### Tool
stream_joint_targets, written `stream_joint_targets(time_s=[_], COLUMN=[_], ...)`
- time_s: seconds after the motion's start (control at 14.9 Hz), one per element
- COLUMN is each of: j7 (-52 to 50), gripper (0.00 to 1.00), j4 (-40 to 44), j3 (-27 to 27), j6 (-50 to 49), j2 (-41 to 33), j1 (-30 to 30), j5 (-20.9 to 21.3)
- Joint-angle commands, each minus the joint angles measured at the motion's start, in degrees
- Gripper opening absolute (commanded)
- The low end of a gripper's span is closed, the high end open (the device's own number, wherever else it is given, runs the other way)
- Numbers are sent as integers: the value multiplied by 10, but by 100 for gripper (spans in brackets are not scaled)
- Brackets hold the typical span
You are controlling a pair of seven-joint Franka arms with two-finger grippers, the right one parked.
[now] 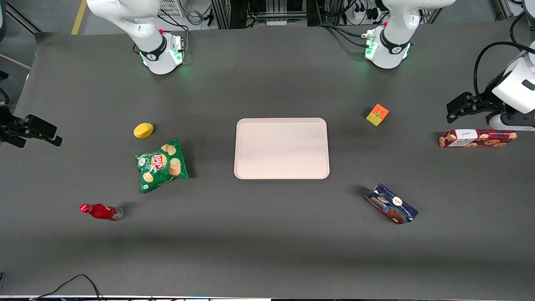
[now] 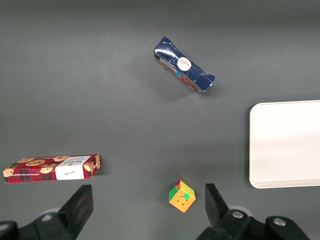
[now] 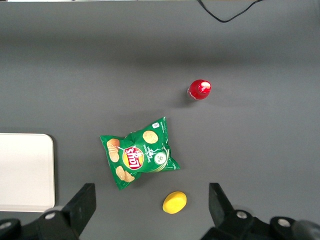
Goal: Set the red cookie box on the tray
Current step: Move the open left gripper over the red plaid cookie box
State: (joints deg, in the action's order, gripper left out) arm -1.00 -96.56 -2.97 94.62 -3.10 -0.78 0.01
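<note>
Red cookie box [image 2: 52,168] | flat, long axis probably across gripper [image 2: 148,205] span | fingers wide open, empty | tray [image 2: 285,144] well apart

Even overhead light, soft shadows, sharp focus

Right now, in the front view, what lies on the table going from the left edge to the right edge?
Red bottle → yellow object → green chip bag → tray → puzzle cube → blue cookie bag → red cookie box, with the open end effector above it.
</note>
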Motion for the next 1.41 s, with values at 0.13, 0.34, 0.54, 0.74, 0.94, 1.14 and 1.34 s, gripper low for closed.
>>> stream_joint_targets(time_s=[0.13,0.34,0.54,0.74,0.94,1.14,1.34], j7=[8,9,23,102,115,232,347], gripper=[100,100,100,100,100,100,99], j4=[21,23,22,19,17,3,-27], j3=[2,1,1,0,3,13,19], j6=[-8,-18,-33,-37,-65,-60,-44], j2=[7,13,16,20,25,29,29], j1=[1,0,-1,-2,2,38,59], j5=[5,5,6,53,55,55,92])
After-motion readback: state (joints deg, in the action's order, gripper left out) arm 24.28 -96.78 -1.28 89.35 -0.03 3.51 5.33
